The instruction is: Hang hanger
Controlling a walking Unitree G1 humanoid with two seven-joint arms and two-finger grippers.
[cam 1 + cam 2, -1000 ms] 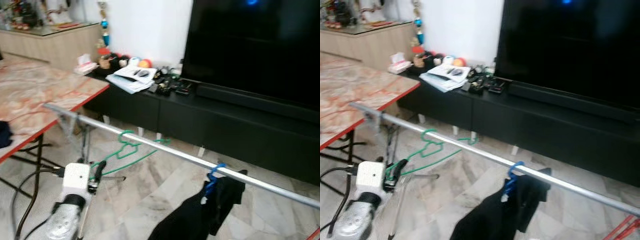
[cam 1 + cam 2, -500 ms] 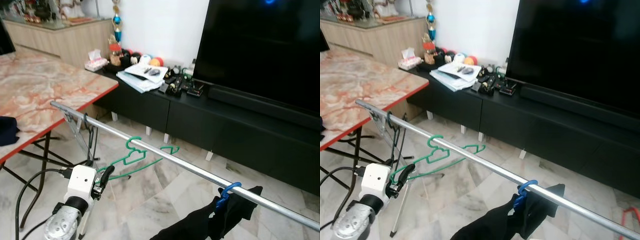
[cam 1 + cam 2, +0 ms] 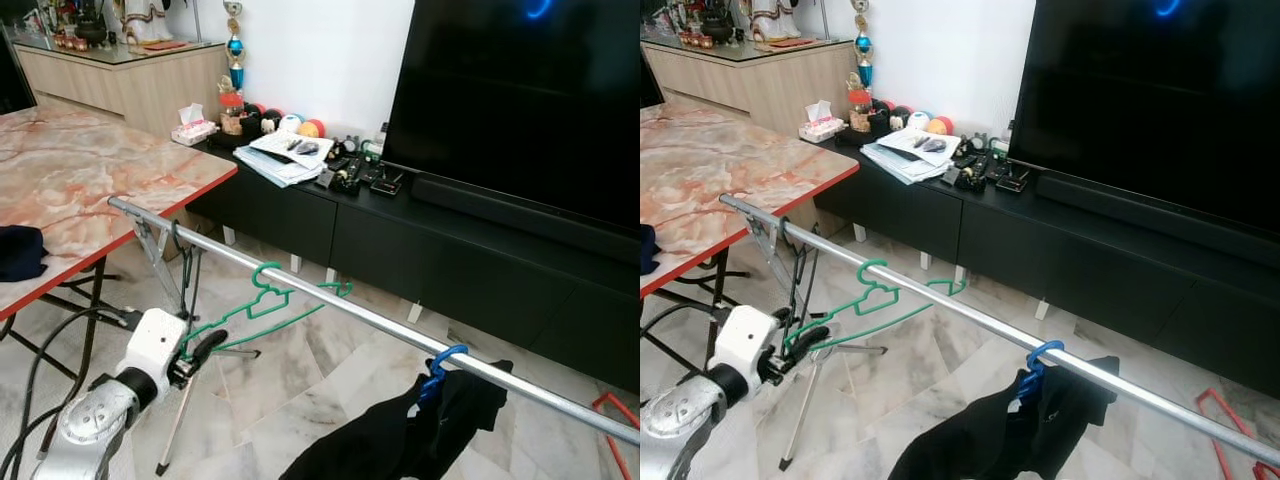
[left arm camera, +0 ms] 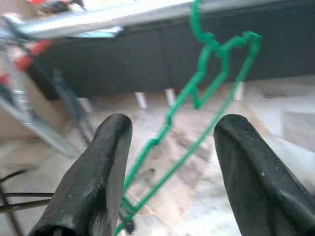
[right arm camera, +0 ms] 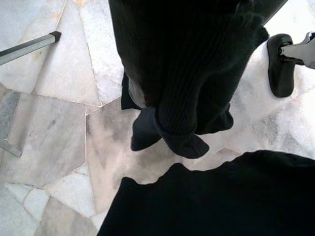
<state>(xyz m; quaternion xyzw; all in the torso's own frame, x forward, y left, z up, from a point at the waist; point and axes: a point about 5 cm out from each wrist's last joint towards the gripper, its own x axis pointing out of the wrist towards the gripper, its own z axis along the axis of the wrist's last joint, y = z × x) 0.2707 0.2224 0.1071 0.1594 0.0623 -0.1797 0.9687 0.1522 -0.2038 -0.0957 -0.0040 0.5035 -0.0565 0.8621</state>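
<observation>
Just ahead of the left hand [image 3: 205, 347], the green hanger [image 3: 262, 305] had its hook over the metal rail [image 3: 330, 303], its frame slanting down from the rail toward the fingertips. In the left wrist view the hand's two fingers [image 4: 96, 182] stood spread wide, with the hanger's lower end running between them and touching neither, so the hand was released, grasping nothing. Judgement: hanging essentially done; what remained was backing the hand clear and confirming that the hook seats square. Farther along the rail from the hand, a blue hanger [image 3: 440, 361] carried a black garment [image 3: 420, 430]. Whether the green hook sat fully round the rail could not be settled; the wrist view was blurred there. Right hand: state not determinable; its wrist view gave dark cloth [image 5: 187, 73] over a marble floor [image 5: 54, 123]. The rail's far end was cut off.
</observation>
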